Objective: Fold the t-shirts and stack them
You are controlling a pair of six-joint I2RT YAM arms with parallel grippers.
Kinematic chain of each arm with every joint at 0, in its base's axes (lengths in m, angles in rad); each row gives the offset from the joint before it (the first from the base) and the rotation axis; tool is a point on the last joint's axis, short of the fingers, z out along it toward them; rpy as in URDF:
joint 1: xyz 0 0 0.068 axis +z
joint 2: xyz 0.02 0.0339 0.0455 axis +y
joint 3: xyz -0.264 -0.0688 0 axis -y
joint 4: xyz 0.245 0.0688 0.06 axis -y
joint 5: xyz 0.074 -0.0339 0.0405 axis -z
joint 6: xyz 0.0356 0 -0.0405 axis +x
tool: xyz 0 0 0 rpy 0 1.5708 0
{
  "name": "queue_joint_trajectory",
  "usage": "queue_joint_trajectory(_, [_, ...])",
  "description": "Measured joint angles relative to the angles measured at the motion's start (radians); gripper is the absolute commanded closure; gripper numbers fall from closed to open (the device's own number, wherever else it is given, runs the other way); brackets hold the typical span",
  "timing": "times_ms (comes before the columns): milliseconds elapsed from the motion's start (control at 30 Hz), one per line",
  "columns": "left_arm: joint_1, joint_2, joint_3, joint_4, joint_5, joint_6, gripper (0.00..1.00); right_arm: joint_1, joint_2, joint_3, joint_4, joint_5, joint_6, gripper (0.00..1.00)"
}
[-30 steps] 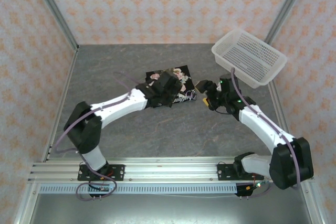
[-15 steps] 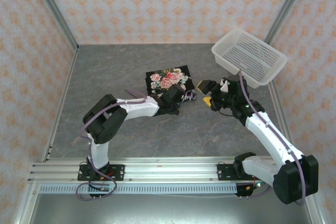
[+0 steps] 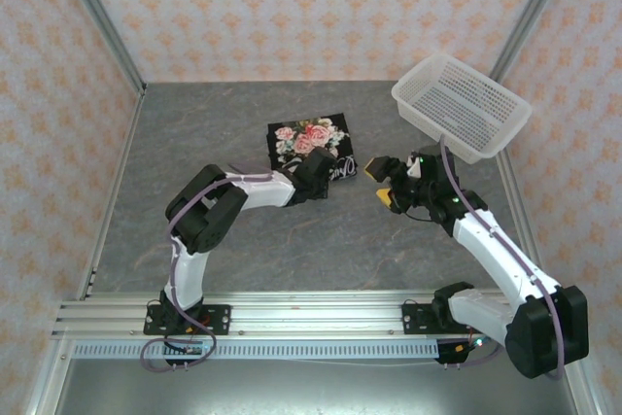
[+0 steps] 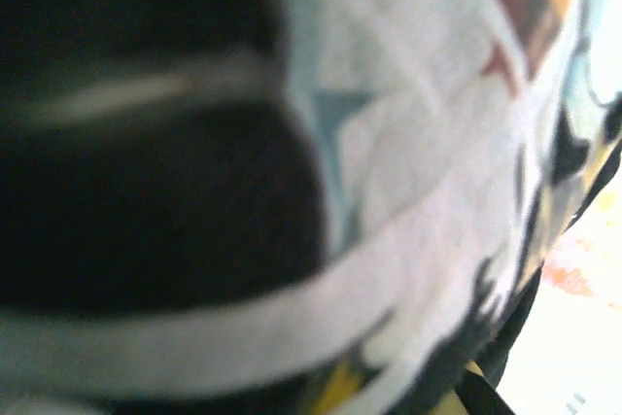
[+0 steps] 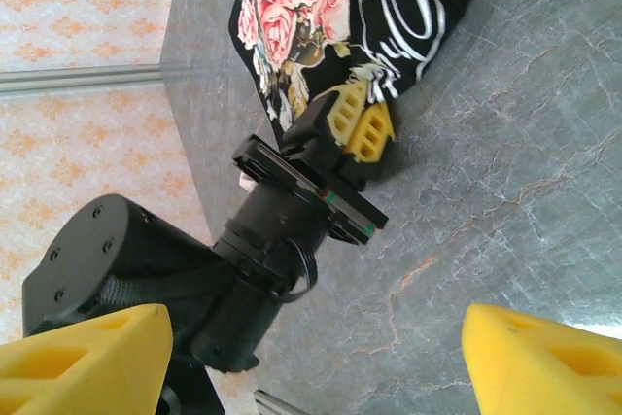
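Left fingers (image 5: 364, 128) pinch shut on the folded t-shirt (image 3: 309, 136) at its near edge; right fingers (image 5: 544, 359) hang open beside it. Likely no more folds: move the shirt as it is to the back left.

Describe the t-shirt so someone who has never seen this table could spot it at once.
On the grey table, look near the middle, left of the white basket. The t-shirt lies there folded into a small black rectangle, with the left gripper at its near edge. Pink roses and white script on top set it apart from the plain basket.
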Motion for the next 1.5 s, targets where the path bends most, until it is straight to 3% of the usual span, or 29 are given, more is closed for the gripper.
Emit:
queue_joint_trajectory(167, [0.131,-0.038,-0.041,0.003,0.035,0.103,1.0,0.0,0.0,0.0,0.0,0.002,0.0,0.22])
queue_joint_trajectory(500, [0.52,-0.105,-0.033,-0.148,0.176,0.519,1.0,0.0,0.04,0.0,0.003,0.004,0.0,0.22])
queue_joint_trajectory(667, [0.683,-0.087,0.051,-0.255,0.231,0.707,1.0,0.0,0.059,0.001,0.004,0.005,0.0,0.22])
queue_joint_trajectory(833, [0.781,-0.002,0.158,-0.297,0.275,0.818,1.0,0.0,0.072,0.001,0.006,0.008,0.0,0.22])
queue_joint_trajectory(1067, [0.823,0.079,0.277,-0.345,0.324,0.925,0.95,0.0,0.087,0.013,0.011,0.007,0.0,0.22])
queue_joint_trajectory(1333, [0.836,0.076,0.294,-0.401,0.332,1.009,0.78,0.0,0.108,0.06,0.034,-0.024,-0.012,0.22])
queue_joint_trajectory(1433, [0.842,0.055,0.294,-0.436,0.319,1.035,0.6,0.0,0.108,0.084,0.048,-0.042,-0.026,0.22])
queue_joint_trajectory(1500, [0.845,0.022,0.291,-0.459,0.311,1.053,0.39,0.0,0.106,0.103,0.043,-0.039,-0.04,0.14])
